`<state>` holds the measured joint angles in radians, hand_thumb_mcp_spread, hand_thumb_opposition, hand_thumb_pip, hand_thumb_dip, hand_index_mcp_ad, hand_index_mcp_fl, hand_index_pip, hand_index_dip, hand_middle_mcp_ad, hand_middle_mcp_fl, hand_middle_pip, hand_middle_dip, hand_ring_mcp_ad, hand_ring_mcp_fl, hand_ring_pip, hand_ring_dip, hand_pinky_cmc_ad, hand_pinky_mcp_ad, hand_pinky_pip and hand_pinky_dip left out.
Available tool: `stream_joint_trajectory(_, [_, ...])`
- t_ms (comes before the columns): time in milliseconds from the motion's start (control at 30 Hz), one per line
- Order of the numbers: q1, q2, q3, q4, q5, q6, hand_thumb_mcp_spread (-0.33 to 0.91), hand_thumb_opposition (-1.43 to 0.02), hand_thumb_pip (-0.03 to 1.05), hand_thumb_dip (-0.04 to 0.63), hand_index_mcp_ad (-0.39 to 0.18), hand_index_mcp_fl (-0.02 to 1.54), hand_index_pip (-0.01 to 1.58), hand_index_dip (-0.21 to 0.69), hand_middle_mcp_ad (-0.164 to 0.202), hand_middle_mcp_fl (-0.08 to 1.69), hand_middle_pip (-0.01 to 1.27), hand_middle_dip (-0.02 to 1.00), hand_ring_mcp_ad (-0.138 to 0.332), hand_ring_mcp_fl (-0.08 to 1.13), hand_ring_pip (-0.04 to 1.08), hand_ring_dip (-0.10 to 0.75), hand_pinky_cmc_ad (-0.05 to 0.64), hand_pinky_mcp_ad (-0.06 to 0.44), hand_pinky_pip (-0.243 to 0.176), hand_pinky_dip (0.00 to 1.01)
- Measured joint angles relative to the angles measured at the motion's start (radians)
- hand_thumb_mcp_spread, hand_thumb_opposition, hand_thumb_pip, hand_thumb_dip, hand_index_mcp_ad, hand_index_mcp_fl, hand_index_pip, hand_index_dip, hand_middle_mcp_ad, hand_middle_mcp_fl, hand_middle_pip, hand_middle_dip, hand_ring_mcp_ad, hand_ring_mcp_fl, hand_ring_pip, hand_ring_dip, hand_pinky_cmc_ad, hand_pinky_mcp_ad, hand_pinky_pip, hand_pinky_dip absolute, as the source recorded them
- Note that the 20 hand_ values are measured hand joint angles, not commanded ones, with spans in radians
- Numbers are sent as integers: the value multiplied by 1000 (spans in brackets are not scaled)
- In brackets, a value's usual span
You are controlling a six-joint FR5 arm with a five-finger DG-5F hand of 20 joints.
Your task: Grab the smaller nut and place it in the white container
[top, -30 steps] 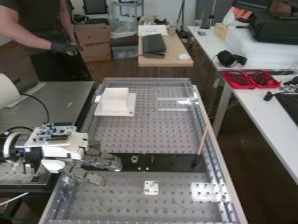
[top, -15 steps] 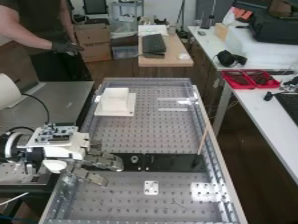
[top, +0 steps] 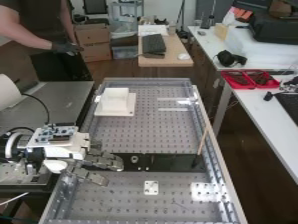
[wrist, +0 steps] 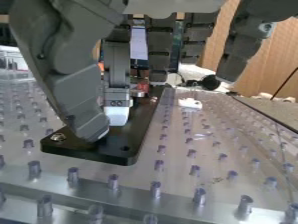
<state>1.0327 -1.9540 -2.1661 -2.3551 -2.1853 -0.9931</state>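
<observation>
In the high view the hand (top: 98,161) is low over the left end of the flat black bar (top: 169,162), its fingers extended and its thumb apart from them on the near side. The bearing (top: 134,159) stands on the bar just right of the fingertips. Both nuts' places are covered by the hand. The white container (top: 115,101) sits farther up the bench on its left side. In the wrist view the hand (wrist: 70,82) hangs over the black bar (wrist: 130,137), with the thumb and a pale-tipped finger close above it; whether a nut lies between them is hidden.
A thin wooden stick (top: 203,141) leans at the bench's right rail. A small white plate with holes (top: 151,187) lies nearer than the bar. Metal rails edge the perforated bench top (top: 143,135). Red trays (top: 249,79) are on the side table at right.
The hand has stayed in place over the bar. The bearing and the white container have stayed where they were.
</observation>
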Motion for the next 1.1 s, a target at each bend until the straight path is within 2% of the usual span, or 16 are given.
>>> stream_joint_trajectory(533, [1, -4, 0, -2, 3, -9, 424, -815, 702, 213, -175, 197, 1548, 26, 58, 250, 124, 222, 112, 12, 96, 79, 353, 293, 10, 274])
stream_joint_trajectory(900, [7, -6, -1, 17, 3, -7, 419, -826, 679, 204, -164, 304, 1541, 12, 58, 284, 120, 222, 119, 17, 103, 87, 354, 293, 21, 278])
stream_joint_trajectory(1033, [7, -5, 2, 11, 1, -9, 419, -836, 665, 206, -164, 318, 1541, 10, 56, 281, 124, 222, 99, 31, 105, 87, 353, 293, 21, 269])
stream_joint_trajectory(1100, [7, -3, 5, 8, -1, -10, 415, -840, 660, 202, -168, 367, 1534, 3, 59, 302, 126, 237, 98, 33, 101, 87, 353, 293, 37, 271])
